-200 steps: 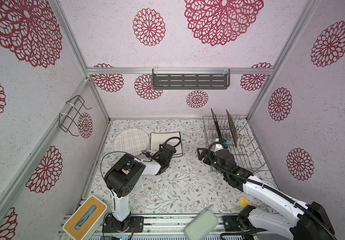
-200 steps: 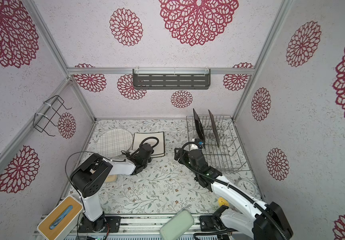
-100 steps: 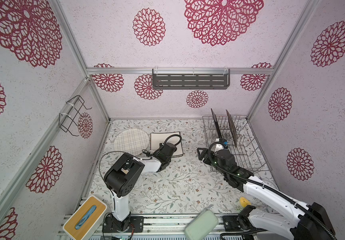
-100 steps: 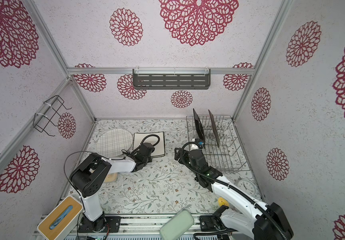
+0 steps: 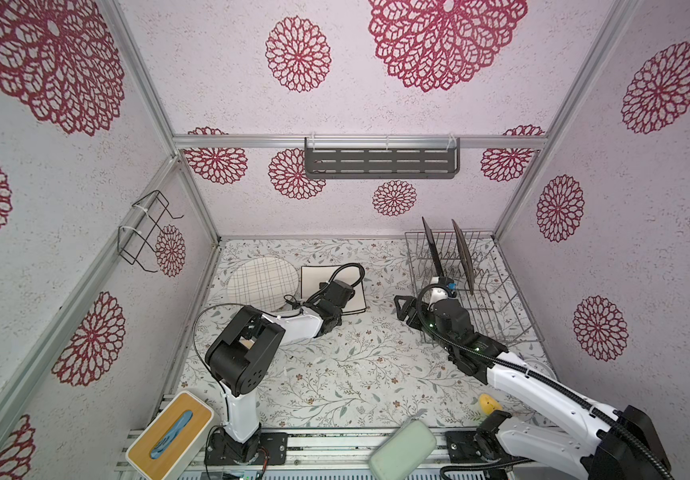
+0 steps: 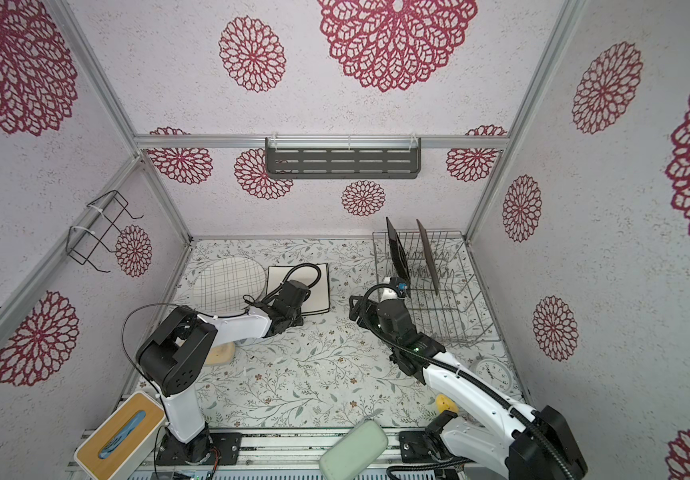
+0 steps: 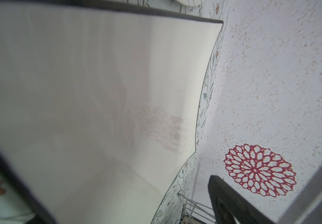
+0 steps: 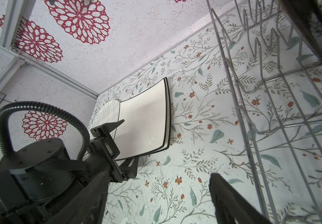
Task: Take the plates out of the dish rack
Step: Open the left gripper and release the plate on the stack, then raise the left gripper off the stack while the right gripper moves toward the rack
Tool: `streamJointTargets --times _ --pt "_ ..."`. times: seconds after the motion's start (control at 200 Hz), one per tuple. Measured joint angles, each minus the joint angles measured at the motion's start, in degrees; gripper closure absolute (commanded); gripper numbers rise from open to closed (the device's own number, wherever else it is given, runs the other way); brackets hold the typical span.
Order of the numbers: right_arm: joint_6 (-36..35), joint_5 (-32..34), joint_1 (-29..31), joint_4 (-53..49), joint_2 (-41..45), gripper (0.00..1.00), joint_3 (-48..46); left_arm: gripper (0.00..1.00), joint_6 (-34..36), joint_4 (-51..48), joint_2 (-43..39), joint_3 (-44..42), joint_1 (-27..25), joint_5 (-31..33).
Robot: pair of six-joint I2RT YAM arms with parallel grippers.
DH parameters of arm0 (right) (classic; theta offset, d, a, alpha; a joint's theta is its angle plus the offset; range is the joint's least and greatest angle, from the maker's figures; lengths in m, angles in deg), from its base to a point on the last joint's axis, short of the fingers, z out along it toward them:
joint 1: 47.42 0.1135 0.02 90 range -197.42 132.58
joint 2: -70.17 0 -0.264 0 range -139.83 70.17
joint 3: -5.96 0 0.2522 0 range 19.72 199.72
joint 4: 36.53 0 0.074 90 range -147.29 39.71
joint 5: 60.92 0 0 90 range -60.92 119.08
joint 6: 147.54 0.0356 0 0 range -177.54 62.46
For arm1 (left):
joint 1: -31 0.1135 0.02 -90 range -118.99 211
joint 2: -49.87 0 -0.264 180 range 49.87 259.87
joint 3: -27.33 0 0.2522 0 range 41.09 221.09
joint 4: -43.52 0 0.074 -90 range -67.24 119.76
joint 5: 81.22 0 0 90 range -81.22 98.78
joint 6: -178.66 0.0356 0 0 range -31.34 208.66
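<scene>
Left claw (image 8: 130, 141) and right claw (image 8: 159, 173) both gape empty; dish rack (image 5: 517, 286) holds two dark plates (image 5: 433, 249) upright.

Pale walls (image 5: 376, 104) with red rosettes (image 5: 298, 54) enclose a leaf-patterned floor (image 5: 335, 374); a grey slotted shelf (image 5: 380, 162) hangs behind.

The left hand (image 8: 129, 139) has opened wider around the white plate (image 8: 146, 120).

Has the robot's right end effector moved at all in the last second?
No. The right end effector stays put, open, at the same spot by the rack's left edge.
</scene>
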Motion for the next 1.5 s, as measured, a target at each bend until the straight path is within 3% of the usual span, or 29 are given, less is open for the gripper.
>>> streamJointTargets --times 1.091,1.321,1.502 --pt "0.02 2.56 0.92 -1.7 4.76 0.16 0.0 0.03 -0.02 -22.01 -4.76 5.25 -1.88 -2.16" --pt "0.0 2.82 0.92 -1.68 5.57 0.15 0.0 0.03 2.34 -27.28 -9.97 5.53 -4.35 7.5" --pt "-0.07 2.86 0.92 -0.83 5.95 0.15 0.0 0.02 10.1 -25.4 -20.06 3.15 -2.84 13.75"
